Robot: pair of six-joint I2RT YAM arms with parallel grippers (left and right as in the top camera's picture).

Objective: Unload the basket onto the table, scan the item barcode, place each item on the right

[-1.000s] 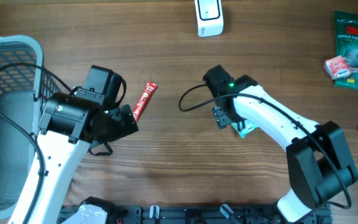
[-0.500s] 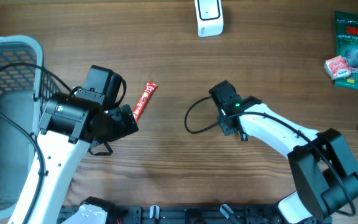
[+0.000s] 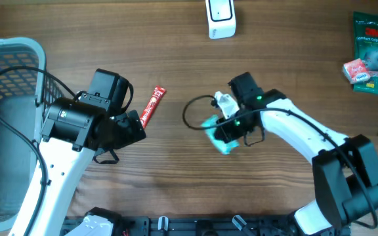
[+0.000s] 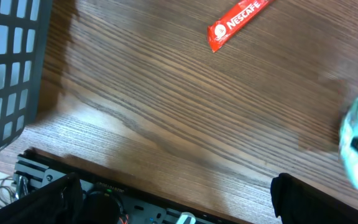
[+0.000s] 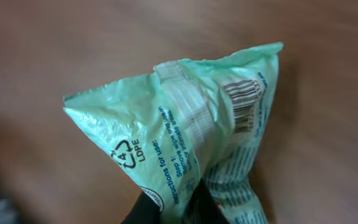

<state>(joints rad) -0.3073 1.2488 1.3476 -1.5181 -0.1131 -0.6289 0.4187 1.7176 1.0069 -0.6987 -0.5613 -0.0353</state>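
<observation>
We are pinching the green packet in our right gripper, baring its barcode for scanning; left gripper is gaping.

**Overhead view.** Left arm: a white tubular link meets a black cylindrical motor housing with small white lettering, and beyond it sits a black box-shaped wrist block. A thin black cable arcs away from the housing. Right arm: a white curved link joins a black boxy joint. A green indicator light glows on its black wrist, beside a black cable loop. A black mounting rail runs along the near edge.
</observation>
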